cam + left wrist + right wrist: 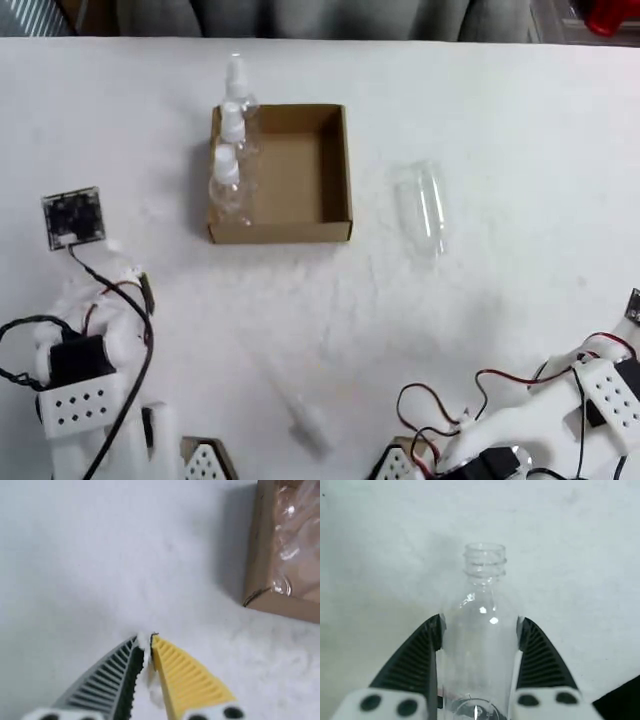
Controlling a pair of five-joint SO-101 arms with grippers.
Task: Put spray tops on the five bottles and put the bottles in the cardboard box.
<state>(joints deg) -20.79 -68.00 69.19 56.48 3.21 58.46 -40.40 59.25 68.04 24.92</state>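
Clear plastic sits in the grip of the right hand (480, 619): its two black fingers (415, 660) press on either side of an uncapped bottle (480, 650), whose open threaded neck points away from the wrist, over the white table (520, 120). The left hand (144, 639) has its grey and yellow fingers set almost tip to tip, with a whitish sliver between them that I cannot identify. It hangs low over the table, short of a corner of the cardboard box (300, 180). On the arms' side of the box, well apart from it, a loose spray top (305, 425) lies on the table. Inside the box, three capped bottles (228, 185) stand in a row along one wall. Beside the box, on the side opposite that row, a second uncapped bottle (420, 210) lies on its side on the table.
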